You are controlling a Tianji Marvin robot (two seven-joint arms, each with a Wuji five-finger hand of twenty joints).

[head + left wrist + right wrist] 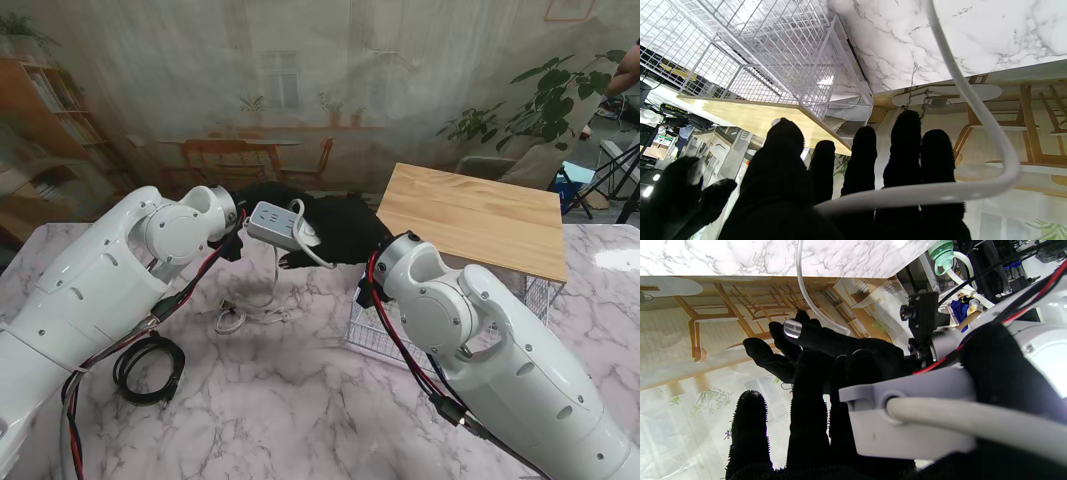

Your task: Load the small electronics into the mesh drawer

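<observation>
We see the white power strip [278, 224] held in the air above the marble table [300, 400], near the table's far edge, between our two black-gloved hands. The right hand [345, 232] grasps it: in the right wrist view the strip's grey end [907, 416] lies against the palm with its thick cord [973, 426] leaving the housing. The left hand [262, 195] sits just beside the strip; its fingers [907, 146] are extended side by side, with the cord [973, 116] looping across them, and we cannot tell whether they grip anything. The cord hangs to a loose coil [245, 310] on the table. The mesh drawer [385, 335] stands at the right side under a wooden top [475, 215]; our right forearm hides most of it. A black cable coil [150, 368] lies near the left arm. Open marble remains toward the near edge.
</observation>
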